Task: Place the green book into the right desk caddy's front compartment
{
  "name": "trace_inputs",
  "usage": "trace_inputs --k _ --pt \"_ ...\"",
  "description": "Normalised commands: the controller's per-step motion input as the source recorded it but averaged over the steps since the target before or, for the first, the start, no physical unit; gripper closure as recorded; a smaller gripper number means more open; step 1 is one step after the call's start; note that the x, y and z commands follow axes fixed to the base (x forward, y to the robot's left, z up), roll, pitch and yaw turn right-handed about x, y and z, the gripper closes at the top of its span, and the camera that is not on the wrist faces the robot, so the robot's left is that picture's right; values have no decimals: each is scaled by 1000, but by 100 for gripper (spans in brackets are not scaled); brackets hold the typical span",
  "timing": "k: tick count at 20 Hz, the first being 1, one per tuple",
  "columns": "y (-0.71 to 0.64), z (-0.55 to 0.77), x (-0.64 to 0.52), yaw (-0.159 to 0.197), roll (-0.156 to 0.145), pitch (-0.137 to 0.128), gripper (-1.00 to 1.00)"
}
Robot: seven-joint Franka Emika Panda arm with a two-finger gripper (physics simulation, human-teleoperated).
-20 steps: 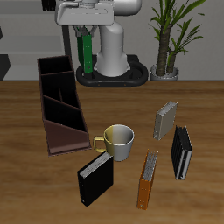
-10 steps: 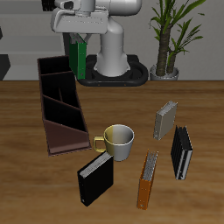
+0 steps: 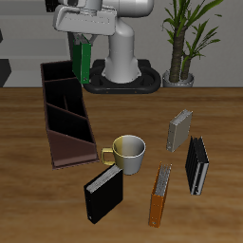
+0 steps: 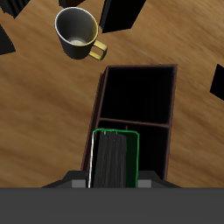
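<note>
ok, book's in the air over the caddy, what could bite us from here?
1. The hand holds the green book above the desk caddy, apparently over its back sections; releasing here likely misses the front compartment.
2. Lowering off-centre could catch a divider or wall.
3. The mug stands close by the caddy's front end, a possible bump.

The Franka arm rises from its white base at the far edge of the desk and bends over, carrying its hand (image 3: 83,40) high in the air. The hand points straight down, wrist level. Its two fingers are clamped on the green book (image 3: 82,62), which hangs upright below them, held by its upper edge.
</note>
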Motion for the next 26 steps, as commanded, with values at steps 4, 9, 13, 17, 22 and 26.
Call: trace_inputs --k 4,9,13,17,22,26 --pt "-180 113 -3 -74 -38 -37 100" --pt "-49 -21 24 -23 -9 7 100" --pt "16 -38 58 -36 8 -8 100" --pt "-24 -51 98 -29 -4 -3 100" --pt "-77 -35 91 -40 -13 5 100" --pt "-55 -109 128 -31 0 20 100"
